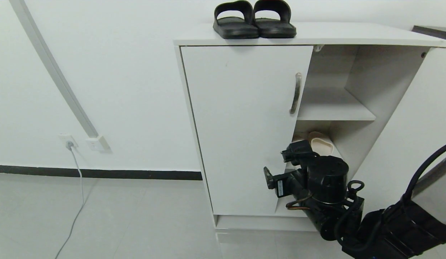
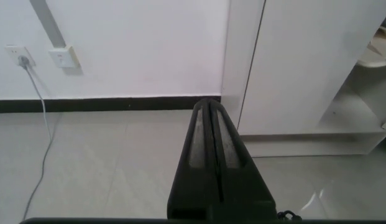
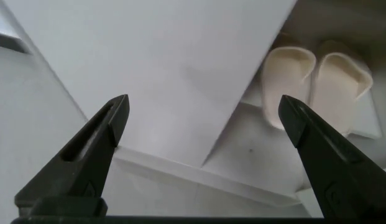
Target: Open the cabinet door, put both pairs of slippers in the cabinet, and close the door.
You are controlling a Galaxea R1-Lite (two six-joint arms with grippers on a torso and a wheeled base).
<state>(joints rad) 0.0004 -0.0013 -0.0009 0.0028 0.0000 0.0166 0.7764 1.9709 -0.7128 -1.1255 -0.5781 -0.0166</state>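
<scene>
Now right jaws wide (near slippers (image 3: 291, 78))

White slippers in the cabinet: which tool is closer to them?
Right. The right tool is open just in front of the white slippers. The left tool is farther off, low over the floor, out from the cabinet.

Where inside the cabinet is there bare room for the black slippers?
The upper shelf, between the closed left door and the right side wall, is bare. The lower shelf is crowded: the beige slippers lie there, with the open right end effector just in front.
</scene>
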